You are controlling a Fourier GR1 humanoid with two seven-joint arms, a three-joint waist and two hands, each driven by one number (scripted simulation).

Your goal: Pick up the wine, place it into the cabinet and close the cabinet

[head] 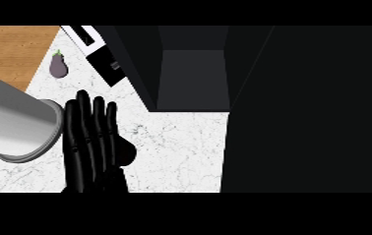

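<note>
down at the near edge of the counter [174, 150], well short of the cabinet [193, 76], my left hand [91, 140] sits with its fingers straight, side by side and pointing up, holding nothing, just resting. my right hand isn't showing anywhere, so i can't tell what it's doing. just left of that hand is a big grey curved thing [25, 131], can't say what.

further out the cabinet stands open, dark inside, with what i take to be its door [298, 106] swung out as the black slab filling the right side. left of the cabinet, further back, there's an eggplant [58, 66] on the marble near the wooden patch [22, 52], and a white and black box [98, 52] between them.

the wine itself i can't see at all. could be behind the door or inside already, no idea. going by the task only: a wine bottle should be heavy, rigid, slick and breakable, so i'd wrap round the body low down, not the neck.
</note>
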